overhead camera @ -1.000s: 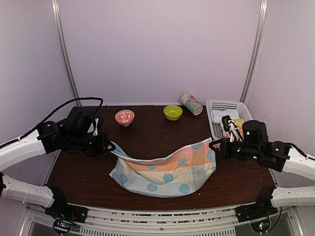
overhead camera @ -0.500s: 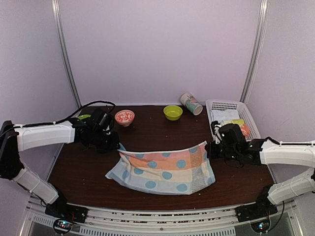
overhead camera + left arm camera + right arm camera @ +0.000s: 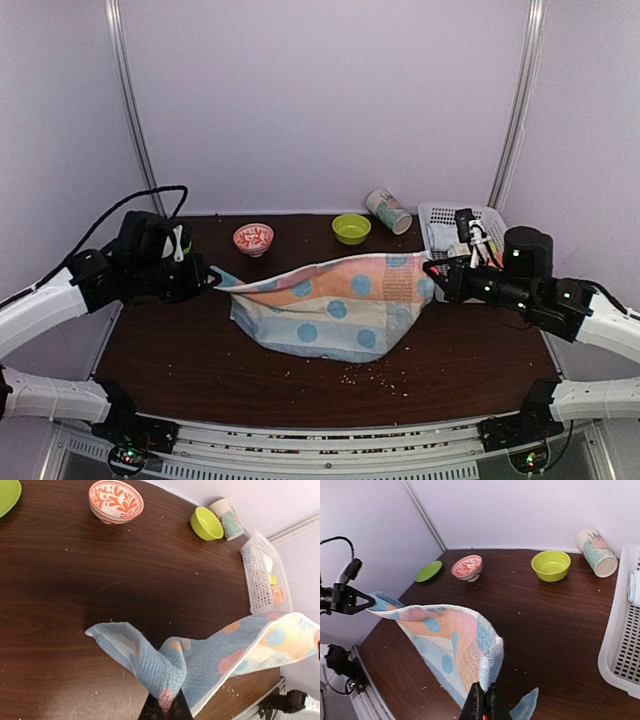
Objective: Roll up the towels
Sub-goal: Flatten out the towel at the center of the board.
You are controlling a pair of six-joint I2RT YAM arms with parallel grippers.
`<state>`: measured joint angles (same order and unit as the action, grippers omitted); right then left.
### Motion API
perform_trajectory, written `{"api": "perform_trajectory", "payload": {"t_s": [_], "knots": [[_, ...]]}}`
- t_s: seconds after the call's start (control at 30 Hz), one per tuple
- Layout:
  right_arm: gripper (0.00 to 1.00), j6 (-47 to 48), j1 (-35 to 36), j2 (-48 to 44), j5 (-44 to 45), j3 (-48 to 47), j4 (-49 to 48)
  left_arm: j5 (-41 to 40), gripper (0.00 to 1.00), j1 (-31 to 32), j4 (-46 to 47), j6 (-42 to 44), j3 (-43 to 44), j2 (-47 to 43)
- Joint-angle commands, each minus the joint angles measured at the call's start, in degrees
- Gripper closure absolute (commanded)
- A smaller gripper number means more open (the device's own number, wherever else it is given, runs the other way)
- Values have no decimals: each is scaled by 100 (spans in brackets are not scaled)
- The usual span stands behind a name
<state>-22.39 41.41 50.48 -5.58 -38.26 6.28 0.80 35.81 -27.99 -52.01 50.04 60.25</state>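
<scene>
A light blue towel (image 3: 330, 305) with blue dots and orange patches hangs stretched between my two grippers, its lower edge draping onto the dark table (image 3: 180, 350). My left gripper (image 3: 210, 281) is shut on the towel's left corner (image 3: 172, 672); the jaws (image 3: 167, 705) pinch a bunched fold. At the other end my right gripper (image 3: 432, 270) is shut on the right corner, and the towel (image 3: 455, 635) rises from its closed fingertips (image 3: 485, 692). A white cloth (image 3: 277, 594) lies in the basket.
A red-and-white bowl (image 3: 253, 238), a green bowl (image 3: 351, 228) and a tipped cup (image 3: 388, 211) sit along the back. A white basket (image 3: 450, 210) stands at the back right. A green plate (image 3: 429, 571) lies at the far left. Crumbs (image 3: 375, 378) dot the table's front.
Both arms reached forward and lowered the towel, then drew back and up. The towel now hangs higher and tauter between them, farther toward the back of the table.
</scene>
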Motion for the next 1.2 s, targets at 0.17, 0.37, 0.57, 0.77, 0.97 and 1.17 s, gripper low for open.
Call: {"api": "perform_trajectory", "payload": {"t_s": [0.17, 0.37, 0.57, 0.77, 0.97, 1.17], "knots": [[100, -586, 54, -2069, -2136, -103, 874, 982, 100, 842, -896, 451, 82, -2753], [100, -660, -130, -1560, -1451, 654, 300, 476, 100, 889, -568, 447, -374, -2096], [100, -864, -478, -272, -282, 1047, -599, 686, 100, 219, 604, 319, -576, -71], [100, -693, -533, 1076, 406, 772, -775, 644, 100, -327, 1242, 29, -612, 1354], [100, -549, -537, 1832, 620, 440, -668, 254, 100, -332, 1093, 43, -315, 2040], [100, -466, -538, 2331, 575, 194, -594, 11, 59, -333, 734, 352, 142, 2408]]}}
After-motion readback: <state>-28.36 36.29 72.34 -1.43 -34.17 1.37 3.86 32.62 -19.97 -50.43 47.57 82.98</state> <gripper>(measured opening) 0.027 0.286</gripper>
